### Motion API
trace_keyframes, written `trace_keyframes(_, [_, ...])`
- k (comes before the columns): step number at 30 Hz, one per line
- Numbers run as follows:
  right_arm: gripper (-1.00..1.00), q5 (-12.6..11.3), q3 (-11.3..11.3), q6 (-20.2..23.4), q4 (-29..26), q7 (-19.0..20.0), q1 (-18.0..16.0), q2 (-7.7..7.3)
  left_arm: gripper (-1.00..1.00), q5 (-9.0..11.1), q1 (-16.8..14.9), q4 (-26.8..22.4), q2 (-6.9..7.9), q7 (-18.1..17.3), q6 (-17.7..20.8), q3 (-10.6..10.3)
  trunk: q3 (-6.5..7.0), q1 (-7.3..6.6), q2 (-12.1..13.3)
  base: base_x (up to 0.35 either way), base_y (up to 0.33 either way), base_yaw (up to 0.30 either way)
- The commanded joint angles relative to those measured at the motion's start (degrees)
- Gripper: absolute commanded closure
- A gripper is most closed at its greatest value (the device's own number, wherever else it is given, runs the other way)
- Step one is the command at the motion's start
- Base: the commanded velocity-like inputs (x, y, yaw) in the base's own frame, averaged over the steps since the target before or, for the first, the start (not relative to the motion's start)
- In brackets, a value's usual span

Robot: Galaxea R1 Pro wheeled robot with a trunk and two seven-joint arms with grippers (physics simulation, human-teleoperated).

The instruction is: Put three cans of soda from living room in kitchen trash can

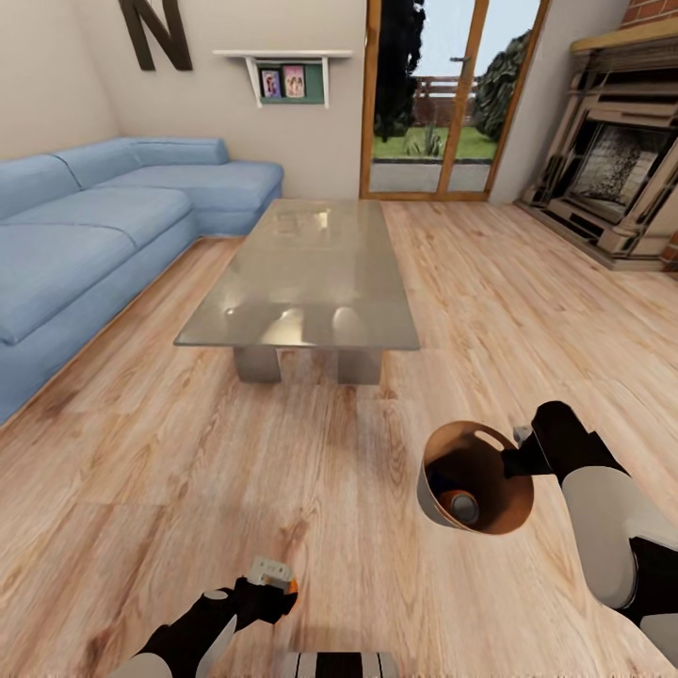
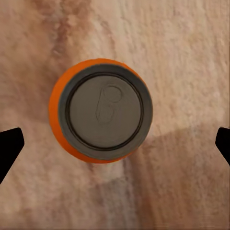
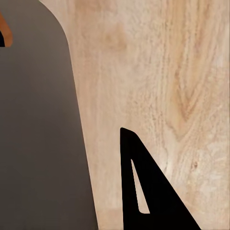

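Head view: the right gripper [image 1: 521,450] grips the trash can [image 1: 476,477] by its rim, tilted, likely as a carried bin; one soda can [image 1: 462,506] lies inside. Near the trash can, the left gripper [image 1: 273,576] hangs above the floor [image 1: 377,565].

Left wrist view: an orange soda can [image 2: 100,110] stands upright on the floor between the spread, open fingers, untouched.

Right wrist view: the trash can's grey wall [image 3: 38,143] lies beside a finger [image 3: 143,191].

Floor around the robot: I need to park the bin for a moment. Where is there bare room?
Bare planks lie between the glass table and the bin, and from the table across to the fireplace. The strip between the sofa and the table is narrower. Tight by the left claw, which hangs over an orange can.
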Motion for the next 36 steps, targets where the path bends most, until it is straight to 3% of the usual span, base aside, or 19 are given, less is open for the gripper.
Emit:
trace_keyframes(1, [1.00,-0.8,0.0,0.2,0.0,0.0,0.0,0.00,-1.00,0.0,0.0,0.0,0.00,0.0,0.0,0.0,-0.28,0.01,0.0,0.000,0.000,0.000])
trace_keyframes(6, [1.00,-0.9,0.0,0.2,0.0,0.0,0.0,0.00,-1.00,-0.1,0.0,-0.3,0.03,0.0,-0.3,0.0,-1.71,0.14,-0.1,0.000,0.000,0.000])
trace_keyframes(36, [1.00,-0.8,0.1,0.2,-0.1,0.0,0.1,0.97,-1.00,-0.1,0.0,-0.9,0.13,0.1,-0.4,-0.1,-1.85,0.14,-0.1,0.028,0.000,0.000])
